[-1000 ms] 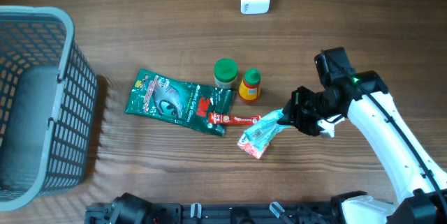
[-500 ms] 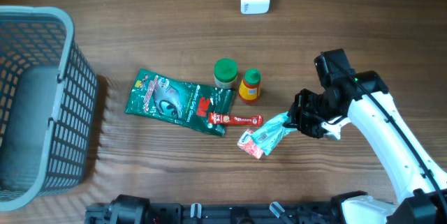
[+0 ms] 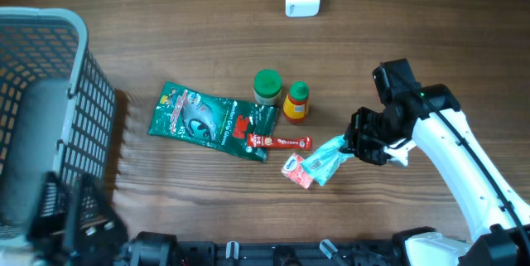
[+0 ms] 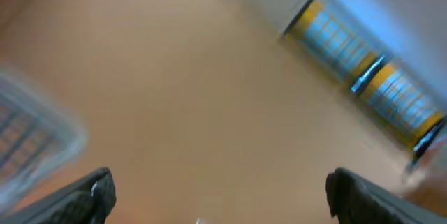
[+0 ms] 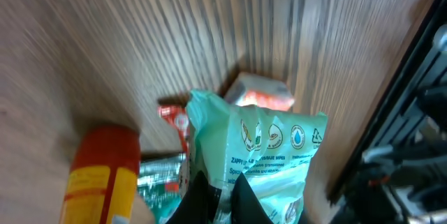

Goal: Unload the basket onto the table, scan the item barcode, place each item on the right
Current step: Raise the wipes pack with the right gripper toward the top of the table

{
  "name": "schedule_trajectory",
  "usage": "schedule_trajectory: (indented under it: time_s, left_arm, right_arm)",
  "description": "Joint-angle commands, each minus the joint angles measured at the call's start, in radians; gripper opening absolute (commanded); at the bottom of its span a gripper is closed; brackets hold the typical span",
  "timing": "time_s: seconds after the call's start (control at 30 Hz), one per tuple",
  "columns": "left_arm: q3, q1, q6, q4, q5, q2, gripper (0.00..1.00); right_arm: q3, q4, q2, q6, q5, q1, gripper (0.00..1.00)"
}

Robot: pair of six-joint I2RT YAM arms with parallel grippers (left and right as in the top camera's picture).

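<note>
Pinching the teal wipes packet (image 3: pixel 318 165), the right tool (image 3: pixel 349 145) clamps one end.

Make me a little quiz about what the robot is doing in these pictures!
1. True or false: the right fingers are shut on the teal wipes packet.
2. Which sits nearest the green-lidded jar? A) basket B) yellow bottle C) white scanner
3. Fill in: the left fingers are ____.
Key: 1 true; 2 B; 3 open.
</note>
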Motion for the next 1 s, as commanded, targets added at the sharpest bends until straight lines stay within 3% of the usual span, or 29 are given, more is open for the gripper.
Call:
schedule_trajectory:
  time_s: [0.0,0.13,0.27,0.57,0.67,0.73,0.8,0.87,0.97]
  left_arm:
    - [-0.011,0.007,-0.006,-0.261,0.037,-0.009,1.00]
    - [-0.011,0.007,-0.006,-0.475,0.037,-0.009,1.00]
    - [-0.011,0.007,-0.006,-0.558,0.037,-0.009,1.00]
    - [-0.011,0.007,-0.007,-0.652,0.037,-0.009,1.00]
    - [-0.011,0.007,-0.007,-0.652,0.037,-0.009,1.00]
    - [-0.011,0.007,-0.007,-0.652,0.037,-0.009,1.00]
    - [-0.011,0.007,-0.007,-0.652,0.037,-0.009,1.00]
    - [-0.011,0.007,-0.007,-0.652,0.037,-0.010,1.00]
    - [-0.011,0.007,-0.007,-0.652,0.037,-0.010,1.00]
  right_arm:
    - [0.013,-0.019,0.009,-0.023,0.125,-0.004,0.04]
    - [0.013,-0.022,0.009,-0.041,0.184,-0.004,0.04]
    - [0.013,-0.023,0.009,-0.078,0.232,-0.004,0.04]
    - [0.013,-0.062,0.009,-0.022,0.178,-0.047,0.04]
    - [0.013,-0.041,0.009,-0.089,0.173,-0.093,0.04]
    - [0.013,0.061,0.008,-0.310,0.172,-0.142,0.04]
    - [0.013,0.261,0.008,-0.670,0.150,-0.185,0.04]
    - [0.013,0.518,0.008,-1.086,0.009,-0.221,0.04]
    - [0.013,0.731,0.008,-1.294,-0.171,-0.250,0.04]
